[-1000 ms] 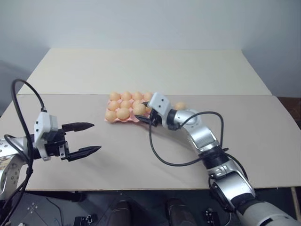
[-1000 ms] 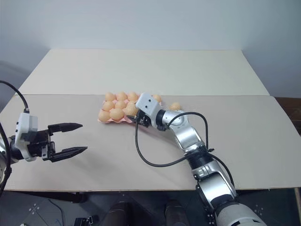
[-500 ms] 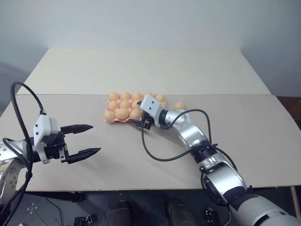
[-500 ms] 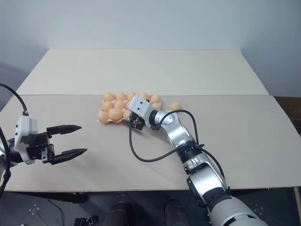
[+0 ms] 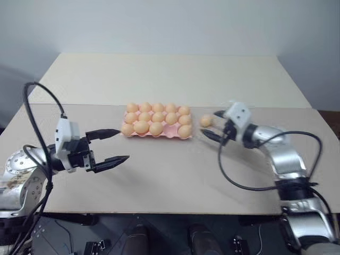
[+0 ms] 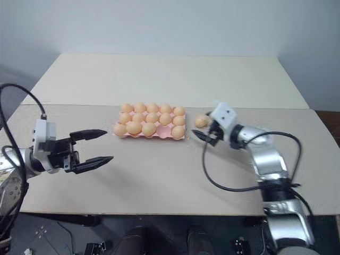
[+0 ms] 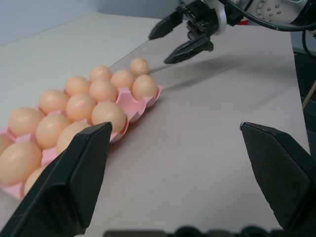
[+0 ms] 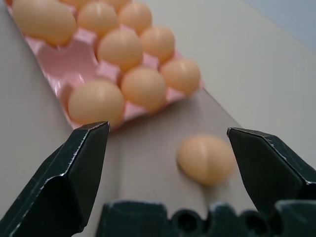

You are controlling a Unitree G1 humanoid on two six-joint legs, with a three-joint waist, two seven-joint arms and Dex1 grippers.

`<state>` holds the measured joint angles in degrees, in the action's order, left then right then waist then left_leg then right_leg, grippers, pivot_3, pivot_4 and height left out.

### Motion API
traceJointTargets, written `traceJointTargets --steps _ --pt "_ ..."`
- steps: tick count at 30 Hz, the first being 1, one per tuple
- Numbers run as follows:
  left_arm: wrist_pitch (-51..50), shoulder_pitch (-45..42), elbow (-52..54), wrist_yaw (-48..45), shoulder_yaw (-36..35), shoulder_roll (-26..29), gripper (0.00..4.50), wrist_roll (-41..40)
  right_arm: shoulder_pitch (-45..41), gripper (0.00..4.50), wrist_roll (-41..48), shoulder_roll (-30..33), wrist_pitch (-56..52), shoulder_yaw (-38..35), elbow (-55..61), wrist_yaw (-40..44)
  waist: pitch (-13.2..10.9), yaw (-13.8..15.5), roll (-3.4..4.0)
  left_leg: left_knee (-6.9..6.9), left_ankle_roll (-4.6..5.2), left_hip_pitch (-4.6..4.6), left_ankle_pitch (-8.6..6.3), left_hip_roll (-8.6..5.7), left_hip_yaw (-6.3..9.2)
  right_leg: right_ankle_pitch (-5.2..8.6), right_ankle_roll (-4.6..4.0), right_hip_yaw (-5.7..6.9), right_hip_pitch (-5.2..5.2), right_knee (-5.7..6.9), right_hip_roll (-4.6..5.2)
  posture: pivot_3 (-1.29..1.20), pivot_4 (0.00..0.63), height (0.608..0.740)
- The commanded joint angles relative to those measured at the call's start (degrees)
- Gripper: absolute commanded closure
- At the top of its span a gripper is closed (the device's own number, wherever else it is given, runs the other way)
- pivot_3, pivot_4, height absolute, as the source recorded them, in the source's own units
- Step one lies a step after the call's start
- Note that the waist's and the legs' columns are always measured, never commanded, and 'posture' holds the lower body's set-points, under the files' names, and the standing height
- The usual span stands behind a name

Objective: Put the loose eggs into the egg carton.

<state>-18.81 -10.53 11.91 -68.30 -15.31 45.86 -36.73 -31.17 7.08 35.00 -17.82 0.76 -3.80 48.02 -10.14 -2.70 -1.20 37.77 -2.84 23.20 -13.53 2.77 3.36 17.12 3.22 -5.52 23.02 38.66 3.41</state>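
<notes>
The pink egg carton [image 5: 174, 135] lies mid-table, holding several orange-tan eggs. One cup [image 8: 64, 60] in its near row stands empty. One loose egg [image 5: 205, 121] rests on the table just right of the carton, also seen as egg [image 8: 206, 159] and egg [image 7: 138, 66]. My right gripper [image 5: 212, 125] is open, hovering beside this egg with its fingers pointing at it and nothing between them. My left gripper [image 5: 123, 144] is open and empty, left of the carton and a little nearer the front, pointing toward it.
The table is two pale boards joined by a seam [image 5: 276, 108] running behind the carton. A black cable [image 5: 234, 180] loops from my right wrist over the table. Bare board lies in front of the carton and between the arms.
My right gripper has opened and swung right, from over the carton's near right end to beside the loose egg. My left gripper has edged toward the carton.
</notes>
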Motion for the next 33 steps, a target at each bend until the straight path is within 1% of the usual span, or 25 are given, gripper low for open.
traceJointTargets --steps 1,5,9,13,17,21,27,33 --pt "1.86 -2.08 -1.19 -1.02 1.44 0.0 0.0 1.16 1.33 0.03 3.47 4.33 -1.9 -4.27 4.68 2.94 0.0 -0.63 0.0 0.0 0.0 -0.02 0.0 0.01 -0.01 0.0 0.0 -0.03 0.0 0.01 -0.03 0.0 0.15 0.74" --pt "2.4 -3.82 -2.67 -1.78 2.28 -0.14 0.0 1.33 3.69 0.03 4.4 8.16 -2.2 -5.93 5.37 4.19 0.0 -1.27 0.0 -0.01 0.01 -0.03 0.0 0.04 0.0 0.02 -0.04 -0.03 0.0 0.03 -0.06 0.0 0.15 0.74" --pt "2.49 -4.33 -3.18 -2.36 2.37 0.0 0.0 1.25 4.24 0.03 4.7 8.93 -1.94 -6.14 5.42 3.98 0.0 -1.26 0.0 -0.01 0.01 -0.02 0.0 0.04 -0.01 0.03 -0.04 -0.03 0.0 0.02 -0.05 0.0 0.15 0.74" --pt "2.66 -5.01 -3.8 -2.7 2.82 -0.2 0.0 1.64 2.14 0.03 3.77 7.55 -0.79 -5.07 3.24 2.63 0.0 -1.16 0.0 0.0 0.0 -0.01 0.0 0.03 0.0 0.03 -0.04 -0.02 0.0 0.02 -0.04 0.0 0.15 0.74" --pt "2.67 -5.45 -4.12 -2.91 3.16 -0.44 0.0 2.06 -1.68 0.03 1.87 4.37 1.88 -2.78 -2.13 0.59 -0.01 -1.27 0.0 0.0 0.0 -0.04 0.0 0.03 0.0 0.03 -0.04 -0.02 -0.01 0.03 -0.05 0.0 0.15 0.74" --pt "2.66 -5.79 -4.3 -2.95 3.45 -0.67 0.0 2.32 -7.55 0.03 -1.1 -0.61 5.57 0.35 -11.38 -2.22 -0.01 -1.36 0.0 0.01 0.0 -0.02 0.0 0.03 -0.01 0.02 -0.04 -0.02 0.01 0.03 -0.04 0.0 0.15 0.74" --pt "2.69 -6.02 -4.45 -2.7 3.55 -0.74 0.0 2.73 -17.48 0.03 -6.48 -8.09 14.08 4.27 -30.26 -6.8 -0.01 -1.42 0.01 0.0 -0.02 -0.01 0.02 0.03 -0.02 0.02 -0.04 -0.03 0.06 0.1 -0.04 0.0 0.15 0.74" --pt "2.4 -5.14 -3.37 -2.27 2.87 -0.43 0.0 2.52 -24.43 0.03 -9.05 -12.29 20.46 5.01 -45.16 -10.18 -0.02 -1.37 0.02 0.0 -0.05 -0.01 0.04 0.02 -0.01 0.02 -0.04 -0.02 0.06 0.12 -0.01 0.0 0.15 0.74"
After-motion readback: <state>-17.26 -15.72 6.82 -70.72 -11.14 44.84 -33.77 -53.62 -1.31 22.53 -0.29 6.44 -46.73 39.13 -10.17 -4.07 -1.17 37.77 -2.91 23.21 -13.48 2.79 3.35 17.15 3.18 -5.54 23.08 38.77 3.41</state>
